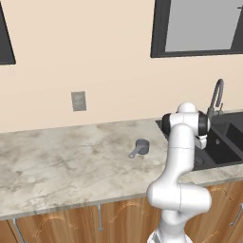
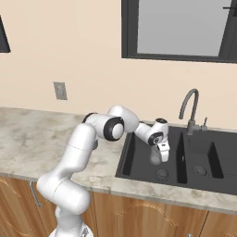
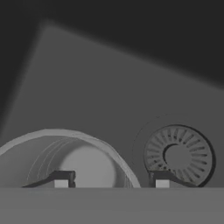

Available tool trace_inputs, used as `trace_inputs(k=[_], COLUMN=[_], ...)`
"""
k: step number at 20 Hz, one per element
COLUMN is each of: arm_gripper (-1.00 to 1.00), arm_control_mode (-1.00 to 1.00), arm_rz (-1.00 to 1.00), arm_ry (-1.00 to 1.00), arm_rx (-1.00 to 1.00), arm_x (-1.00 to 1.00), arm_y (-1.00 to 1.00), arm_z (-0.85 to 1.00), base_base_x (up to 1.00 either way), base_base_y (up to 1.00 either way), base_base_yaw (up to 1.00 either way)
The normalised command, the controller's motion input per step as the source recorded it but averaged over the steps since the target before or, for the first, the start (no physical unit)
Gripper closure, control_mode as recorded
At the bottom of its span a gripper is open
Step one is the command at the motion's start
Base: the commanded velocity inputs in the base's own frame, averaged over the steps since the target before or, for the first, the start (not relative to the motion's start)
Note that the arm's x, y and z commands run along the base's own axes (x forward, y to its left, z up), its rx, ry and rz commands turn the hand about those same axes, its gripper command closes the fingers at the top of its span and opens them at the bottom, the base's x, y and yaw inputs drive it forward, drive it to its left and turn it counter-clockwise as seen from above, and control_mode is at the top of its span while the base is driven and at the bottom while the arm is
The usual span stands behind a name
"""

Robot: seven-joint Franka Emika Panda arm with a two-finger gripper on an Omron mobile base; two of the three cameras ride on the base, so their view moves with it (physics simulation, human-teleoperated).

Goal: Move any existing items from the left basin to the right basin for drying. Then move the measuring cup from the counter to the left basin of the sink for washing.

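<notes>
The pale grey cup (image 3: 52, 146) sits in the left basin (image 2: 136, 159) of the black sink (image 2: 222, 185), next to the round drain (image 3: 177, 155). My gripper (image 3: 111, 179) is down in that basin, right over the cup (image 2: 154, 157). One fingertip (image 3: 61, 179) is inside the cup and the other stands outside its wall, with gaps still showing, so the jaws stand open. The blue-grey measuring cup (image 1: 141, 147) rests on the counter (image 1: 57, 161), left of the sink, with its handle pointing toward the front left.
The right basin (image 2: 208, 155) lies beyond a black divider, with its own drain (image 2: 200, 170). The dark arched tap (image 2: 190, 109) rises behind the sink. A wall socket (image 1: 79, 100) and a window (image 2: 180, 28) are on the wall. Wooden cabinet fronts run below the counter.
</notes>
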Motion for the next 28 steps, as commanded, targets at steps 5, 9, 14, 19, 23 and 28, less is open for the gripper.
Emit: trace_inputs(k=[5, 9, 14, 19, 23, 28], arm_gripper=[1.0, 1.0, 1.0, 1.0, 1.0, 1.0], arm_control_mode=[-1.0, -1.0, -1.0, -1.0, -1.0, -1.0], arm_rz=[0.0, 0.0, -0.01, -0.03, -0.03, -0.05], arm_ry=[-0.01, -0.02, -0.09, -0.06, -0.06, -0.01], arm_rx=[0.0, 0.01, 0.0, 0.0, -0.03, -0.06], arm_x=[-0.04, -0.25, -0.36, -0.27, -0.36, -0.28], arm_y=[0.04, 0.04, 0.05, 0.09, 0.2, 0.42], arm_z=[-0.12, 0.0, 0.38, 0.56, 0.66, 0.62], base_base_x=[0.0, 0.0, 0.0, 0.0, 0.0, 0.0], base_base_y=[0.0, 0.0, 0.0, 0.0, 0.0, 0.0], base_base_yaw=[0.0, 0.0, 0.0, 0.0, 0.0, 0.0])
